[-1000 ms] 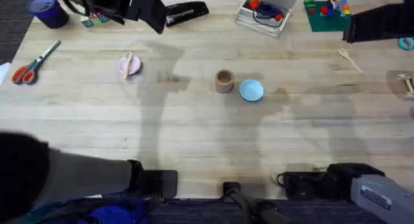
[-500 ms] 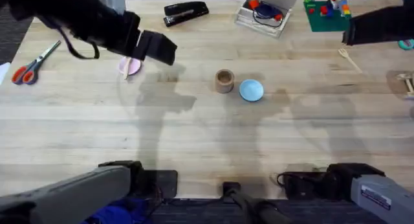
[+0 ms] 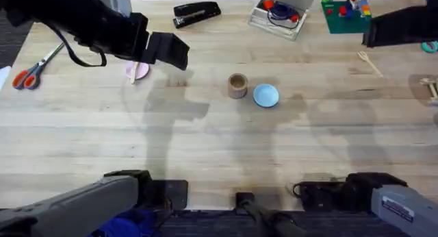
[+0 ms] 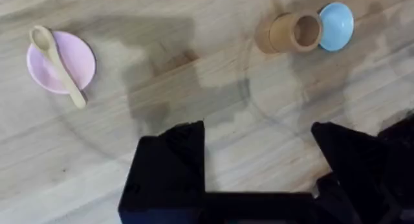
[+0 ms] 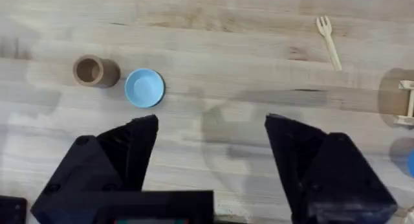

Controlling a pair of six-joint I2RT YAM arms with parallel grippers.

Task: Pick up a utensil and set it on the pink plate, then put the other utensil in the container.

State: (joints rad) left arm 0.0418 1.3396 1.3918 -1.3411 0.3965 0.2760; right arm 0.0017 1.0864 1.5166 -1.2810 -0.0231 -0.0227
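The small wooden spoon (image 4: 58, 65) lies across the pink plate (image 4: 76, 61), its handle sticking past the rim. In the overhead view the plate (image 3: 140, 71) peeks out from under my left arm. My left gripper (image 4: 259, 153) hovers open and empty above the table, between the plate and the tan cup (image 4: 294, 33). The wooden fork (image 5: 328, 39) lies flat on the table at the far right (image 3: 369, 62). High above the table near the fork, my right gripper (image 5: 210, 146) is open and empty. The cup (image 3: 237, 85) stands upright at the table's middle.
A light-blue dish (image 3: 265, 95) sits just right of the cup. Scissors (image 3: 31, 69) lie at the left edge. A stapler (image 3: 196, 12), a clear box (image 3: 277, 14) and a green brick plate (image 3: 345, 11) line the back. Wooden pieces (image 3: 430, 86) sit at the right edge.
My left arm has swung from the table's back edge toward the front and right, now over the pink plate; it barely moved in the last half second. The right arm stayed still.
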